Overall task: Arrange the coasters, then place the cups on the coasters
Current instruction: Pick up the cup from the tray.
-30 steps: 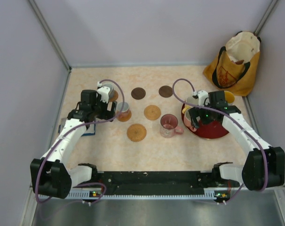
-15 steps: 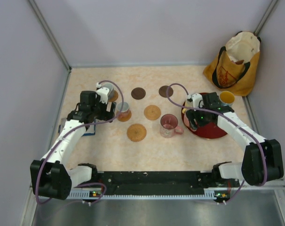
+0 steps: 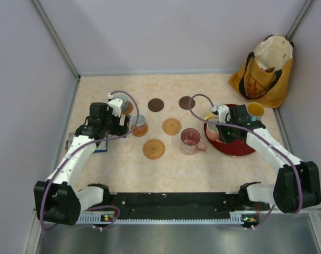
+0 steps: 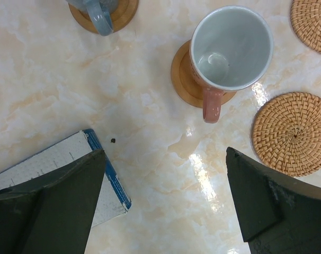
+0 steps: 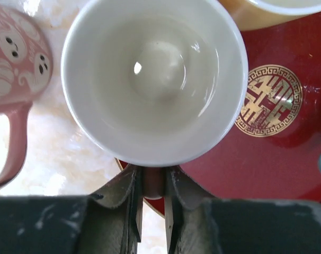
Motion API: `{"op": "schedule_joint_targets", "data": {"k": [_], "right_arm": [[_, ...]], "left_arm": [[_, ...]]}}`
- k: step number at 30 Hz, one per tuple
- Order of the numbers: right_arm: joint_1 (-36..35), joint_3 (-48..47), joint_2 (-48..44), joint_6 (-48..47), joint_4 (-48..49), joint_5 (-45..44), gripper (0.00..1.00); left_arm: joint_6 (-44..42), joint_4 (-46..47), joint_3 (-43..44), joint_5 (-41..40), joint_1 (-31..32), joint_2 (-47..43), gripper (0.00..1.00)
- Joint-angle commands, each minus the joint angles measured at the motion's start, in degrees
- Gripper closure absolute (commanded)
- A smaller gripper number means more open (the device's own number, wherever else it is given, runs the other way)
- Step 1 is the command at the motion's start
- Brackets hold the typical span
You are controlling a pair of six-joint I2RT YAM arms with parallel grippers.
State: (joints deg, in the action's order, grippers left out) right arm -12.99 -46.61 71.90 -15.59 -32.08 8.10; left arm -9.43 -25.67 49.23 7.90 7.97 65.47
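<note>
Right gripper (image 5: 151,190): we see it clenched on the handle of the pink cup (image 5: 155,79).
Left gripper (image 4: 165,156): we see it spread wide, empty.

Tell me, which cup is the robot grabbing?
The white-inside cup at the red tray's left edge. The right gripper's jaws are shut on its handle. The pink cup beside it stands free.

Setting: robot test cell, lab-type. Plain pale panel walls (image 3: 176,32) on aluminium frame posts (image 3: 54,37) box in a marble-pattern table (image 3: 118,169). Left arm (image 3: 70,159) and right arm (image 3: 272,148) are mounted along a black base rail (image 3: 171,201), cabling exposed.
</note>
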Motion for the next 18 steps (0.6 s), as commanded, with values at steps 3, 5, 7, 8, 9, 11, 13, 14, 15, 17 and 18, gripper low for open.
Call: {"op": "schedule_joint_targets", "data": {"k": [3,5,7,8,9,11,13,14,15,17,18], "right_arm": [[-0.2,-0.2,-2.0,-0.8,1.1,0.5,1.0],[-0.3,-0.4,-2.7,-0.8,0.9,0.4,1.0],[-0.2,-0.7,-3.8,-1.3,0.4,0.2,1.0],[-0.3,-0.8,-4.4,-1.4,0.1,0.0,1.0],[-0.3,-1.1,-5.1,-1.8,-0.4,-0.3,1.0],[-0.2,-1.8,-6.7,-2.4,-1.5,-0.4,1.0],[-0.2,-2.8,-8.6,-3.1,-3.0,-0.3,1.0],[-0.3,-3.2,-9.9,-3.3,-3.6,-0.3,1.0],[-0.2,-3.8,-11.0,-3.6,-4.7,-0.2,1.0],[-0.2,-5.2,-13.4,-4.0,-6.3,-0.4,1.0],[-0.3,-6.2,-14.3,-4.2,-7.0,-0.5,1.0]], "left_arm": [[-0.8,2.4,-0.5,0.3,-0.3,-1.8,0.01],[-0.8,2.5,-0.5,0.4,-0.4,-2.1,0.01],[-0.8,2.5,-0.5,0.4,-0.4,-2.2,0.01],[-0.7,2.4,-0.5,0.4,-0.4,-2.2,0.01],[-0.9,2.4,-0.5,0.3,-0.5,-2.2,0.01],[-0.9,2.4,-0.5,0.4,-0.5,-2.2,0.01],[-0.9,2.5,-0.5,0.4,-0.5,-2.2,0.01],[-0.8,2.5,-0.5,0.4,-0.6,-2.2,0.01],[-0.9,2.5,-0.5,0.4,-0.6,-2.1,0.01],[-0.8,2.6,-0.5,0.4,-0.6,-2.0,0.01],[-0.9,2.6,-0.5,0.4,-0.6,-1.9,0.01]]}}
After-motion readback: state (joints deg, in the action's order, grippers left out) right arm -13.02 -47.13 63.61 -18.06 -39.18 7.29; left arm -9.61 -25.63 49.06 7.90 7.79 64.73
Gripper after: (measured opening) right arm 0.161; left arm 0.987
